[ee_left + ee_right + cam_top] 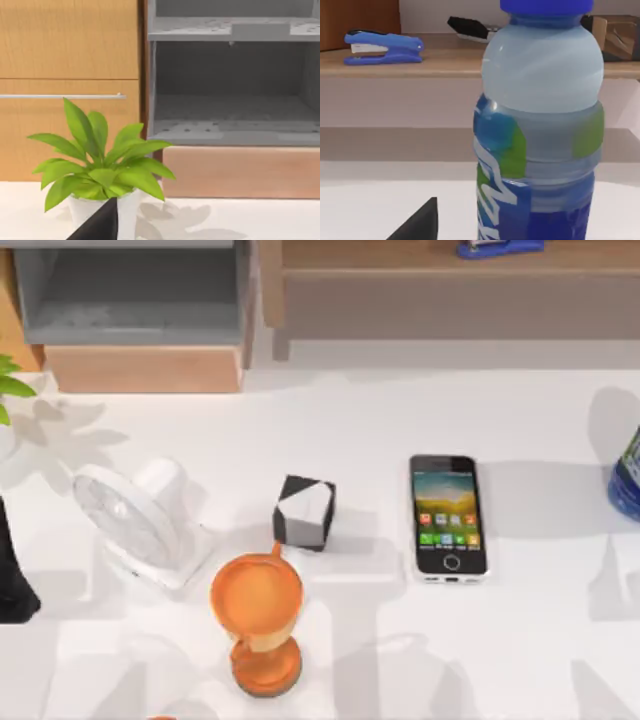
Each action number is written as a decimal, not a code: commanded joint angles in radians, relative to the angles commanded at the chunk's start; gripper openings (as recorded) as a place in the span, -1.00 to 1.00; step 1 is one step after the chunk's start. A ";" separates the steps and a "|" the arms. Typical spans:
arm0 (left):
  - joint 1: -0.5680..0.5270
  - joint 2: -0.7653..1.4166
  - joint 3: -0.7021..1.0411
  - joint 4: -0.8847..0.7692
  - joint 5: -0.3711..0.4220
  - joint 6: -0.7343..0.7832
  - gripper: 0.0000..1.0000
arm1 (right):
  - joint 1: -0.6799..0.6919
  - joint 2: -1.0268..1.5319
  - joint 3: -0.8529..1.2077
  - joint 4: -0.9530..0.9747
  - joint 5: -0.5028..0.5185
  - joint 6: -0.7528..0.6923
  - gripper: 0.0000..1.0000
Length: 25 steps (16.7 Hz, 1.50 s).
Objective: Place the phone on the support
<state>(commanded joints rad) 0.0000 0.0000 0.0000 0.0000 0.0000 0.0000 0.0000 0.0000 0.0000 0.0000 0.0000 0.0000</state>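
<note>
phone: the slim white-edged smartphone with a black front and lit icon screen (448, 517) lies flat, screen up, on the white table (540, 640), a little right of centre in the top view.
long axis: it runs from the far edge of the table toward the near edge, with the round home button at the near end.
support: the black-and-white block-shaped stand (304, 511) sits just left of the phone, apart from it with bare table between; i take this to be the support.
right arm: parked at the table's right edge, looking at a blue-capped clear plastic bottle with a blue and green label (540, 125); i cannot tell how its fingers stand.
left arm: a dark part of the left arm (12, 570) shows at the left edge of the top view, well apart from the phone, and its wrist camera faces a green leafy plant in a white pot (102, 170); i cannot tell this gripper's state either.
nearer arm: my judgement is the right, since the phone lies on its side of the table.
coming move: probably reach in from the right and close across the phone's narrow width.
clutter: a white desk fan (135, 520) and an orange hourglass-shaped object (260, 625) sit left of the stand, clear of that path.
progress: nothing is gripped yet as far as i can see.
</note>
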 joint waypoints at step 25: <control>0.000 0.000 0.000 0.000 0.000 0.000 1.00 | 0.399 1.879 1.511 -0.991 0.003 0.506 1.00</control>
<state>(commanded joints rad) 0.0000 0.0000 0.0000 0.0000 0.0000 0.0000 0.3989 1.8792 1.5106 -0.9905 0.0033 0.5060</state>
